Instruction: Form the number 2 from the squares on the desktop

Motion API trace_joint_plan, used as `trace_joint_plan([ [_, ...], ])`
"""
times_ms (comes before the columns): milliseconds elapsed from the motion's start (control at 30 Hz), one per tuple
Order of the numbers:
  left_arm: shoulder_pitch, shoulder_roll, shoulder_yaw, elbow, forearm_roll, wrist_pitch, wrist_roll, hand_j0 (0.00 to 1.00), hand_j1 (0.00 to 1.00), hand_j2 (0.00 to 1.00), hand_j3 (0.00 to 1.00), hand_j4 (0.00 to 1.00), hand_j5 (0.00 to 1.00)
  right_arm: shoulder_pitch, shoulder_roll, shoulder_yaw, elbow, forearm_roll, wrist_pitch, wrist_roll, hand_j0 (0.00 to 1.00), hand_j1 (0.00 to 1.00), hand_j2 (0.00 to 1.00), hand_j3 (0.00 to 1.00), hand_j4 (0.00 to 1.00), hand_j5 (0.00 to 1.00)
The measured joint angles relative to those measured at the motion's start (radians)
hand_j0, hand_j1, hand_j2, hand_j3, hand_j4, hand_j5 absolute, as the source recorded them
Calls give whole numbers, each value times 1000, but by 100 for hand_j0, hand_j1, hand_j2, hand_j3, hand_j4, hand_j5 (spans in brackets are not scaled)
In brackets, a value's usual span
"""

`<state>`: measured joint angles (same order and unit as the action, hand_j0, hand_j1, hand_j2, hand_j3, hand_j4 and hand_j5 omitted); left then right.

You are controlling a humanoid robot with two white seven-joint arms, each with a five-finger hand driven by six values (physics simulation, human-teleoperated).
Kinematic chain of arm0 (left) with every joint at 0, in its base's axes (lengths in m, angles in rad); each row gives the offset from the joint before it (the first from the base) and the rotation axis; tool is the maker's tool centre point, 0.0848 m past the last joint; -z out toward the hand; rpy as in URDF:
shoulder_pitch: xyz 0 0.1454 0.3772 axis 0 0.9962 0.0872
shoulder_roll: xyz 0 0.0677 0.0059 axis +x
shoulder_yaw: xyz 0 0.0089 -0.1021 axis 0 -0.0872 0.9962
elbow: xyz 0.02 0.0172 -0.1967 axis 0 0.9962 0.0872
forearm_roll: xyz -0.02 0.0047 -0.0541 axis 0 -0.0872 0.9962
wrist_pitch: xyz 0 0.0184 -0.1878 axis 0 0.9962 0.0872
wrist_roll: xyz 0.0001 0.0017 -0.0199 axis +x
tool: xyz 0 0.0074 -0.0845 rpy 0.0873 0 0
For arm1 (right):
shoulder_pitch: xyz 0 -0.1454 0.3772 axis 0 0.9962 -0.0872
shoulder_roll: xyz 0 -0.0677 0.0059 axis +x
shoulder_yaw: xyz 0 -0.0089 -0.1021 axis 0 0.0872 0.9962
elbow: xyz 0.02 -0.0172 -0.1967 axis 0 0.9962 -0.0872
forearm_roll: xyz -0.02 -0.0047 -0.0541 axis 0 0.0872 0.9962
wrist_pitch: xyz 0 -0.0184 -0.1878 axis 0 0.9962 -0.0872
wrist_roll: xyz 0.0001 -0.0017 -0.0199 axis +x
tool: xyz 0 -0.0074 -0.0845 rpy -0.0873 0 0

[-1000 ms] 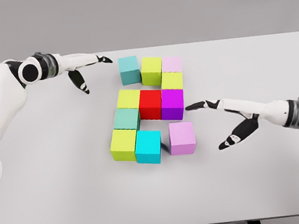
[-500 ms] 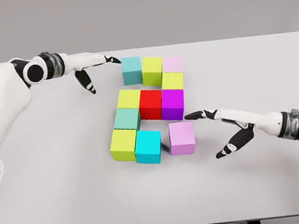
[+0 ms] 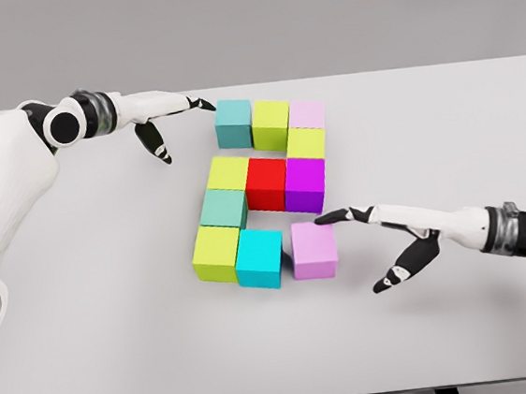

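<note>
Right hand [image 3: 394, 235] is spread wide, holding nothing; its extended fingertips [image 3: 326, 218] touch the top right corner of the pale violet cube [image 3: 314, 249], which lies just to the hand's left. Beyond that cube from the hand sit the cyan cube [image 3: 260, 258] and a lime cube [image 3: 217, 253], forming the bottom row; a thin gap shows between violet and cyan. Up and to the left of the right fingertips, just beside them, is the magenta cube [image 3: 305, 184], with the red cube [image 3: 267, 182] and a yellow-green cube [image 3: 229, 173] continuing the middle row and a teal-green cube [image 3: 223, 209] below the latter. Left hand [image 3: 163, 118] is also open, fingers extended, holding nothing; its fingertips [image 3: 204, 105] point at the teal cube [image 3: 234, 124], just beside it, contact unclear. Past that cube from the left hand run a lime-green cube [image 3: 270, 124] and a pale pink cube [image 3: 306, 114], with a yellow cube [image 3: 305, 143] beneath. All rest on the white table [image 3: 91, 347].
</note>
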<state>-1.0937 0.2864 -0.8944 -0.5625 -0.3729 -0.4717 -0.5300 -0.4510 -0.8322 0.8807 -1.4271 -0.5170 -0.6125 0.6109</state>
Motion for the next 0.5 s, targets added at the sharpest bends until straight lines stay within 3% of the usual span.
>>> trace_joint_plan([
  [300, 0, -6, -3, -1, 0, 0, 0, 100, 100, 100, 100, 100, 100, 21, 0, 2, -58, 3, 0, 0, 100, 100, 100, 100, 100, 100],
  [500, 0, -7, -5, -11, 0, 0, 0, 100, 100, 100, 100, 100, 100, -2, 1, -16, -64, 3, 0, 0, 100, 100, 100, 100, 100, 100],
])
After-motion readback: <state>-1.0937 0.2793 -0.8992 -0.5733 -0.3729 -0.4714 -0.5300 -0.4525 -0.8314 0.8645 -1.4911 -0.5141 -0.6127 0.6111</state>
